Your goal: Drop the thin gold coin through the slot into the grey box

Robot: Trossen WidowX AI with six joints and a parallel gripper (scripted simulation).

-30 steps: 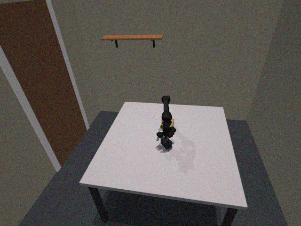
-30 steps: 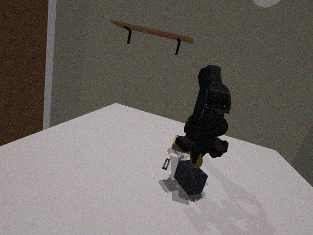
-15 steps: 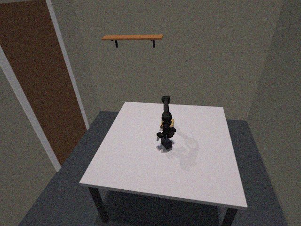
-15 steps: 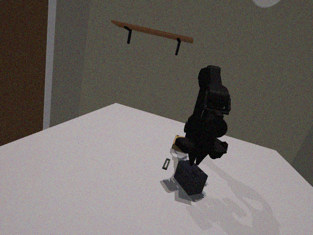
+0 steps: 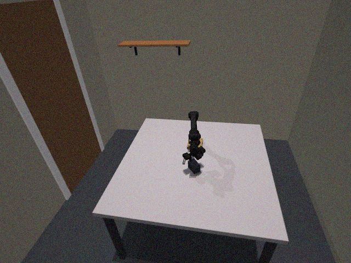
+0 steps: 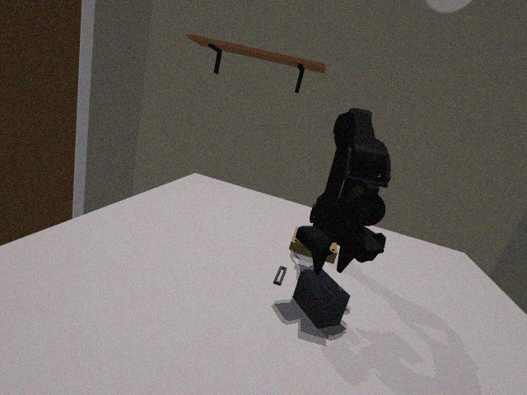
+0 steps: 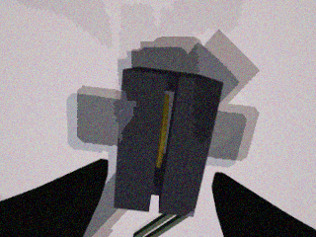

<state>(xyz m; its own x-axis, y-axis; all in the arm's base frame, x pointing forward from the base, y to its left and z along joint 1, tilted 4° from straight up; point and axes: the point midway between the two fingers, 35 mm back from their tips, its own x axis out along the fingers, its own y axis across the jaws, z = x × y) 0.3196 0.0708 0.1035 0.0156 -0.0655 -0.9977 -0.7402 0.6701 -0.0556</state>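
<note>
The grey box [image 5: 194,167] [image 6: 321,299] [image 7: 190,148] stands on the white table [image 5: 158,198] [image 6: 128,276]. In the wrist view the gold coin [image 7: 163,130] shows edge-on as a thin yellow line inside the slot in the box's lid. My gripper [image 5: 194,159] [image 6: 330,267] [image 7: 161,173] hangs just above the box, open, with nothing between the fingers, which stand on either side of the slot. The dark-green holder [image 6: 279,275] [image 7: 157,227] lies empty on the table just beside the box. The coin is hidden in the top and exterior views.
The arm's base with its tan plate [image 6: 297,247] stands right behind the box. A wooden shelf [image 5: 154,43] [image 6: 259,53] hangs on the back wall. A brown door [image 5: 34,85] is at the left.
</note>
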